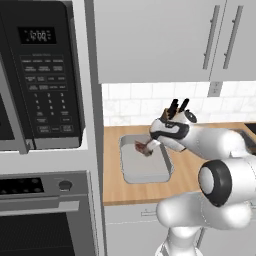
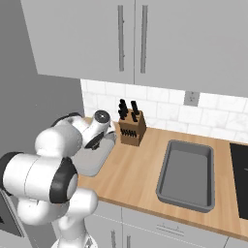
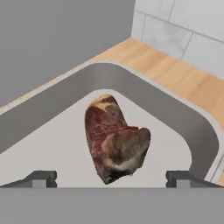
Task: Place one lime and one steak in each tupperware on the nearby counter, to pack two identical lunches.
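A brown-red lumpy steak (image 3: 113, 140) lies on the floor of the left grey tupperware (image 3: 192, 127), near its far corner. My gripper (image 3: 111, 179) hangs just above it, open, with its two fingertips (image 3: 41, 179) wide apart on either side and nothing between them. From the left base view the gripper (image 1: 148, 144) sits over the steak (image 1: 141, 148) at the far end of this tupperware (image 1: 145, 175). A second tupperware (image 2: 186, 177) stands empty further right on the wooden counter (image 2: 131, 174). The left tupperware (image 2: 91, 163) is partly hidden behind my arm. The lime is out of view.
A knife block (image 2: 131, 127) stands against the tiled wall between the two trays. A tall cabinet with a microwave (image 1: 40, 75) and an oven (image 1: 35, 220) walls the counter's left end. The black stovetop (image 2: 240, 174) lies at the far right. Wall cabinets hang overhead.
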